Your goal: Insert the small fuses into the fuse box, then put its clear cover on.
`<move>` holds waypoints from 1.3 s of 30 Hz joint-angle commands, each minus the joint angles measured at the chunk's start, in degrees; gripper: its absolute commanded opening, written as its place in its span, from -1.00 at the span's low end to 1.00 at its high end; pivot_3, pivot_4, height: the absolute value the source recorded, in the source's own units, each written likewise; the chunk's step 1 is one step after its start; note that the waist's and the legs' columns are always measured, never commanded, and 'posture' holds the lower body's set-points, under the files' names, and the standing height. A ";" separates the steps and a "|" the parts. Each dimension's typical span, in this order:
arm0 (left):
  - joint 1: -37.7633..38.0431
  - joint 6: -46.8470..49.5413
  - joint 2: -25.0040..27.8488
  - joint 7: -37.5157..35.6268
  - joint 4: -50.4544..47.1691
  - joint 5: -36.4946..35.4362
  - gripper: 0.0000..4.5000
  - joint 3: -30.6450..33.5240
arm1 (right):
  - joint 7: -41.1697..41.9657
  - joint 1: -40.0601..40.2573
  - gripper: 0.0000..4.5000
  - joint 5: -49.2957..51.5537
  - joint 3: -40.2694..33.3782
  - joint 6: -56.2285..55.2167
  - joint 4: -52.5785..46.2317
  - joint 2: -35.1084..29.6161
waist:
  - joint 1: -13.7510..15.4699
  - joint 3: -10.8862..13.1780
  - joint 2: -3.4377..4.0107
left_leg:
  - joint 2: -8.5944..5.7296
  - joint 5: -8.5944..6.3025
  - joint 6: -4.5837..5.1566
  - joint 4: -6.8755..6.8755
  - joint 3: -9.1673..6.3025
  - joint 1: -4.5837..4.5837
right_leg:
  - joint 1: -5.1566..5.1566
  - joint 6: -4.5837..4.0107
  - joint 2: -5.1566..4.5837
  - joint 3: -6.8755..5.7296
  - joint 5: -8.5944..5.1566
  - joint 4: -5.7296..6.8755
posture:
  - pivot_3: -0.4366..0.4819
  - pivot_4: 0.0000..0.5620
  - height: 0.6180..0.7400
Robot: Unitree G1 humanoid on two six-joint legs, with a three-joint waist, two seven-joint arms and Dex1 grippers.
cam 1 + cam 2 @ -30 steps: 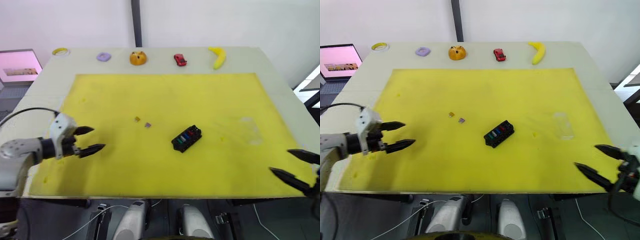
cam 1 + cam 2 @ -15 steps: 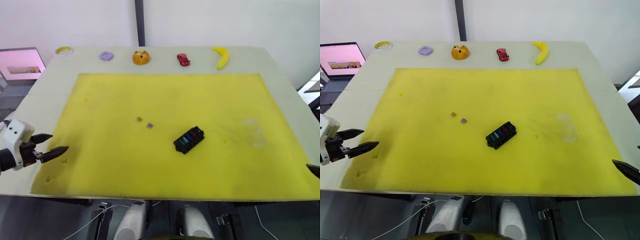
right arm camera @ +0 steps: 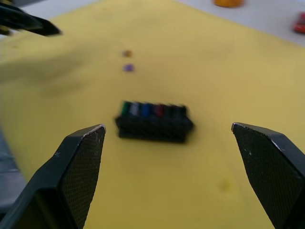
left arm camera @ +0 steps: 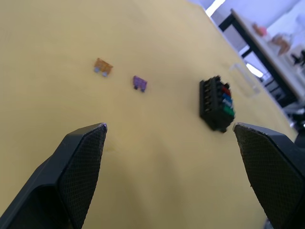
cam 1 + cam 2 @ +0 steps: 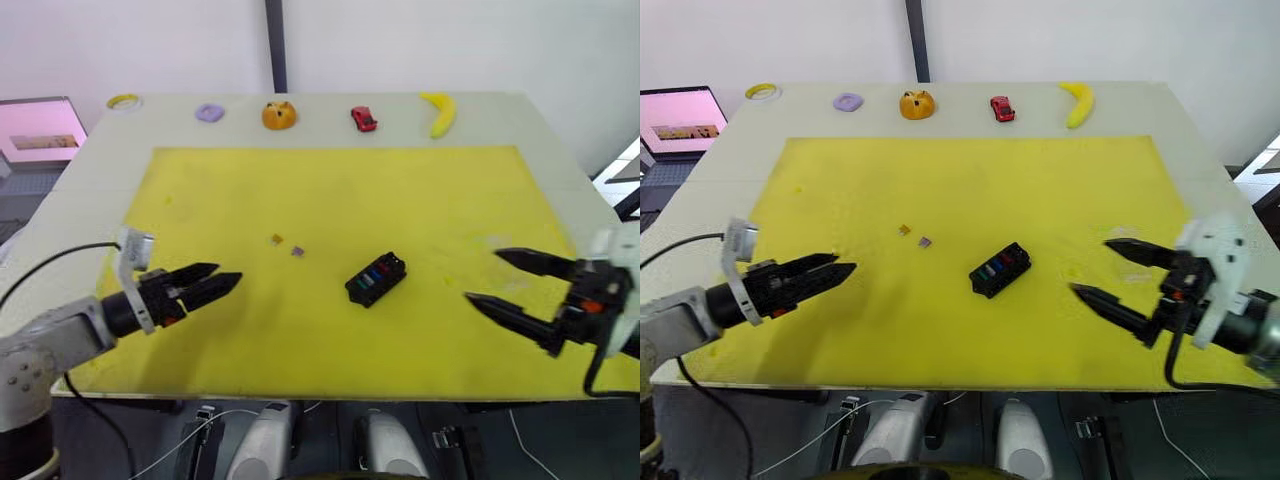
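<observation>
Now we see our left tool [image 5: 220, 283] at the near left of the yellow mat [image 5: 330, 190], its black fingers parted and holding nothing, aimed toward the middle. Our right tool [image 5: 1103, 270] hangs at the near right, spread wide and likewise empty, facing the fuse box [image 5: 999, 269].

That fuse box sits near the mat's centre, a small black ribbed block turned at an angle, with green, blue and red fuses already seated in a row along its top. Two loose fuses lie just to its far left: an olive-brown fuse [image 4: 103, 67] and a grey-purple fuse [image 4: 139, 83], near each other but apart. The clear cover [image 5: 1130, 252] lies to the right of the box, close beside our right tool, barely visible against the mat.

We judge the loose fuses to be very light, stiff and slick, lying flat, so they may skid or flip under a fingertip; pinching across the coloured plastic body looks best. The cover seems thin, rigid and smooth, and is best held by its long edges. The mat looks matte, possibly slightly soft. Along the far edge of the pale desk [image 5: 90, 160] stand small toys, including a banana [image 5: 440, 112].
</observation>
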 commanded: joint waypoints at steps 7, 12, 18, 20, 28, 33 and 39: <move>-0.35 -7.67 -6.79 29.93 -2.34 -22.87 1.00 -11.71 | -5.33 -6.23 0.99 0.80 14.16 -2.50 -2.38 0.11 | 0.00 -0.05 -0.10 | -0.03 -0.02 0.04 0.09 0.00 0.01 | 0.09 0.01 -0.01 0.00 0.02 -0.03 | -0.05 -0.47 0.92; -2.08 -13.78 -10.88 36.91 -0.07 -23.63 1.00 -16.34 | -7.01 -7.25 0.99 -2.07 18.95 -4.42 -2.48 1.07 | -0.01 -0.06 -0.09 | -0.03 -0.01 0.05 0.10 0.01 0.02 | 0.21 0.01 0.01 0.00 0.02 0.00 | -0.05 -0.47 0.92; -1.88 -17.91 -13.18 39.77 1.17 -24.26 1.00 -19.08 | -8.97 -7.67 0.99 -3.05 20.57 -5.10 -2.79 1.50 | -0.02 -0.06 -0.09 | -0.04 -0.01 0.05 0.10 0.01 0.03 | 0.30 0.01 0.02 0.00 0.02 0.00 | -0.05 -0.47 0.92; -1.69 -18.80 -13.89 39.89 1.61 -23.83 1.00 -20.14 | -9.81 -7.88 0.99 -3.31 21.13 -5.11 -2.86 1.64 | -0.01 -0.06 -0.09 | -0.05 -0.01 0.05 0.11 0.02 0.03 | 0.31 0.01 0.02 0.00 0.02 0.00 | -0.05 -0.47 0.92; -2.43 -20.86 -16.34 38.34 5.13 -21.14 1.00 -22.98 | -11.97 -8.84 0.99 -3.40 22.79 -4.81 -3.29 1.93 | 0.00 -0.06 -0.10 | -0.05 -0.01 0.05 0.11 0.02 0.03 | 0.31 0.00 0.02 0.00 0.01 0.00 | -0.05 -0.47 0.92; -2.95 -22.01 -18.05 36.75 7.08 -19.58 1.00 -23.09 | -12.98 -8.88 0.99 -2.67 22.94 -4.50 -3.87 1.68 | 0.04 -0.06 -0.10 | -0.05 -0.01 0.05 0.10 0.02 0.03 | 0.31 0.00 0.02 0.00 0.01 -0.01 | -0.05 -0.47 0.92; -3.79 -22.71 -20.08 35.85 8.59 -17.36 1.00 -23.49 | -13.79 -8.93 0.99 -1.89 22.60 -4.00 -4.22 1.24 | 0.05 -0.06 -0.10 | -0.06 -0.01 0.05 0.11 0.02 0.03 | 0.32 0.00 0.02 -0.01 0.01 -0.01 | -0.05 -0.47 0.92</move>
